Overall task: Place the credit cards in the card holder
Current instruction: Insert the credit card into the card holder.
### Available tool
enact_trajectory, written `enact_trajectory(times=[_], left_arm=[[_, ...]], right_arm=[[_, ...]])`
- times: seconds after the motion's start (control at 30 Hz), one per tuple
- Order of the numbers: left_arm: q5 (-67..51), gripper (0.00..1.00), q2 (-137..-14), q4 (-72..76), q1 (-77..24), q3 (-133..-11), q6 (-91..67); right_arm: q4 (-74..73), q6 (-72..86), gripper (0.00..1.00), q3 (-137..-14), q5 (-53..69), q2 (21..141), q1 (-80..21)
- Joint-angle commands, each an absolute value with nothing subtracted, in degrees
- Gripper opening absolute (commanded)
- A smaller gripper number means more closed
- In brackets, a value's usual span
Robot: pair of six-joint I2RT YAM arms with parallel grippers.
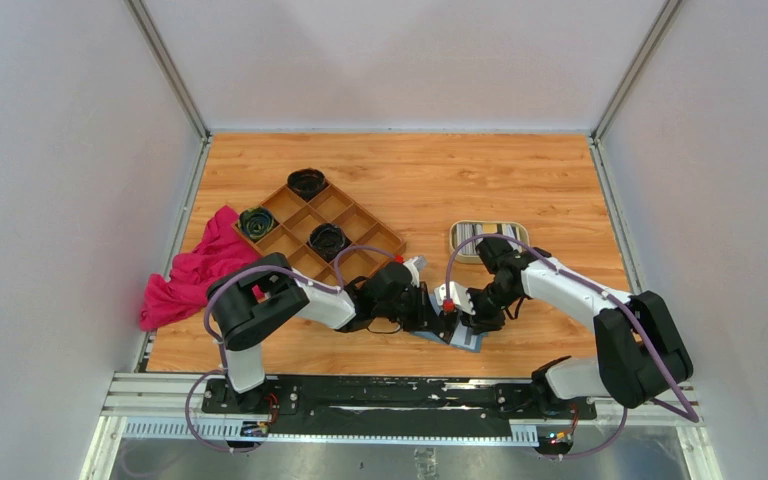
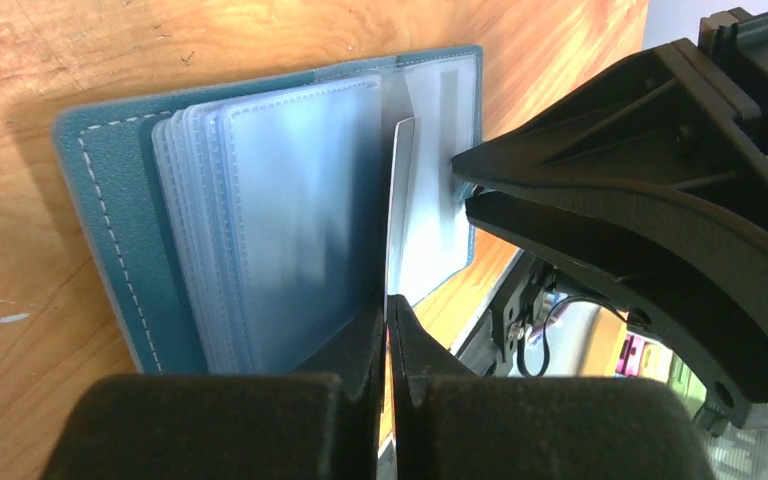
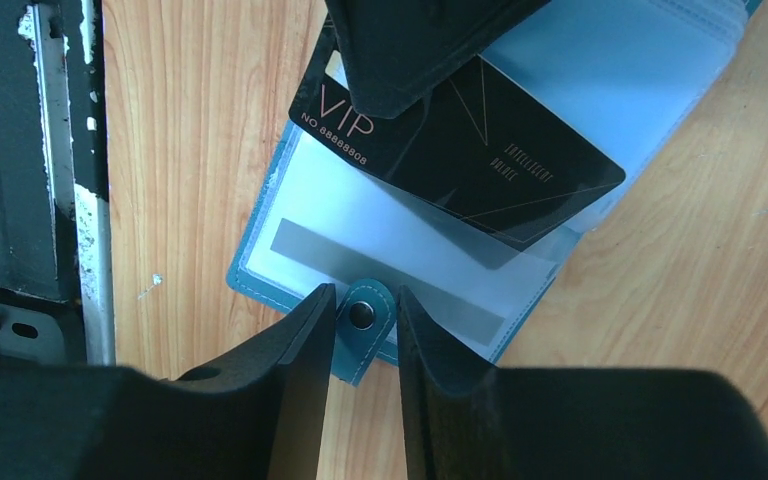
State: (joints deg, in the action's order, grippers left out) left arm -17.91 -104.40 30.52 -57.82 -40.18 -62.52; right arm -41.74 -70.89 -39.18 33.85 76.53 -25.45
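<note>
Top view: the left gripper and right gripper meet at lower centre over the card holder, which is mostly hidden beneath them.

Left wrist view: narrow jaws clamp the dark card edge-on at centre. It looks stiff, light and slick, best pinched at a short end.

Right wrist view: at bottom centre the right fingers pinch the floppy holder's snap tab. The sleeve openings are hard to make out.

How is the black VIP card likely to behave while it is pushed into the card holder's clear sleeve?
Probably stiff: the black card looks flat and straight-edged although the left fingers hold only one end. Its smooth face may be slippery, so it could slide in that grip. The thin sleeves of the card holder would likely buckle first.
</note>
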Motion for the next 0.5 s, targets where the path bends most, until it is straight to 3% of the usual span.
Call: enact_trajectory(times=[0.0, 0.47], left_arm=[[-15.01, 0.00, -105.35, 28.39, -57.46, -40.07, -61.67], [-13.61, 0.00, -108.16, 28.48, -59.43, -42.16, -62.91]], right_arm=[[-42.28, -70.14, 0.32, -38.16, 31.59, 77.63, -27.01], [-42.36, -69.97, 0.26, -38.06, 30.93, 78.99, -28.25]])
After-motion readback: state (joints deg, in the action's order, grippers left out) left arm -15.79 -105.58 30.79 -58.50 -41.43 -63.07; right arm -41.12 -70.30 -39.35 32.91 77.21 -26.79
